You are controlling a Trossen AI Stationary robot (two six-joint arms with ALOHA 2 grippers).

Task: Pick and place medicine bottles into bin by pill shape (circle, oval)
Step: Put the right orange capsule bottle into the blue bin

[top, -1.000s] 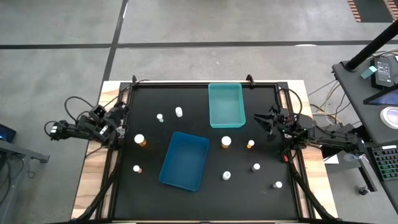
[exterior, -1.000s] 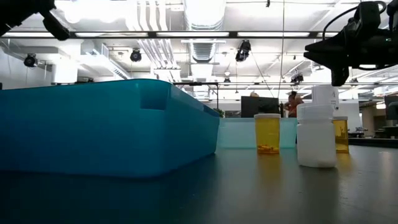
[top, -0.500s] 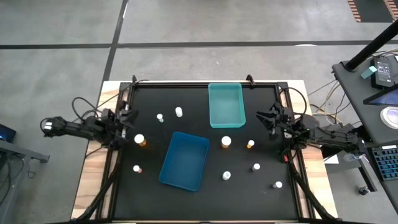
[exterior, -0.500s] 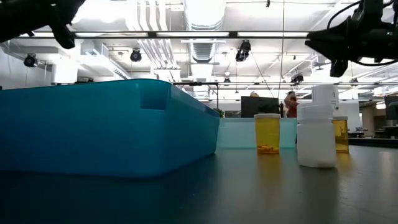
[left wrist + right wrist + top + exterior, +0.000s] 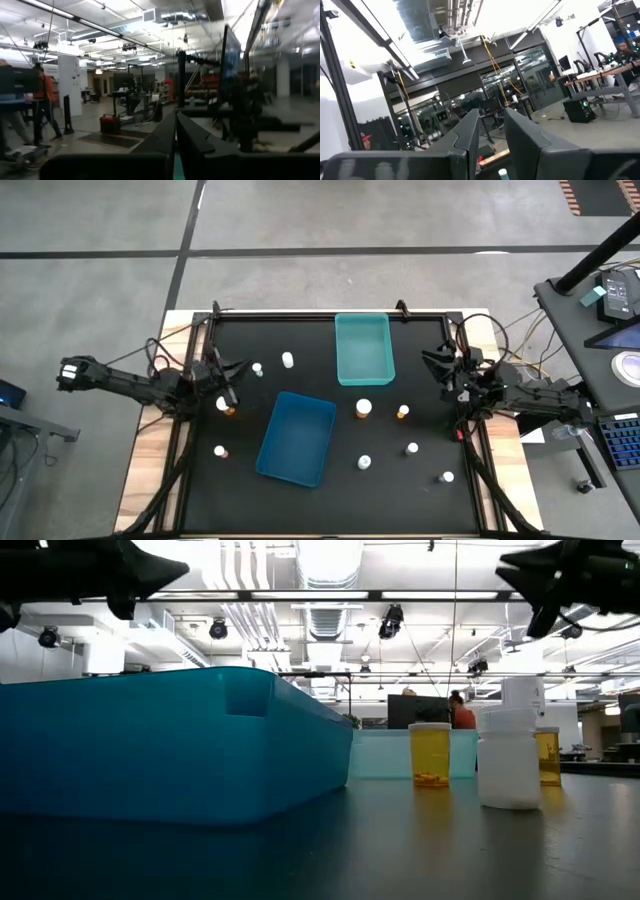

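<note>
My left hand (image 5: 228, 373) has swung in from the counter's (image 5: 320, 490) left edge and now hangs, fingers pressed together, just beside the amber bottle (image 5: 225, 406) near the dark blue bin (image 5: 297, 439). My right hand (image 5: 437, 366) has drawn back toward the right edge, fingers slightly parted, holding nothing. The other medicine bottles (image 5: 363, 408) stand scattered, none binned, so I judge a first pick is coming.
</note>
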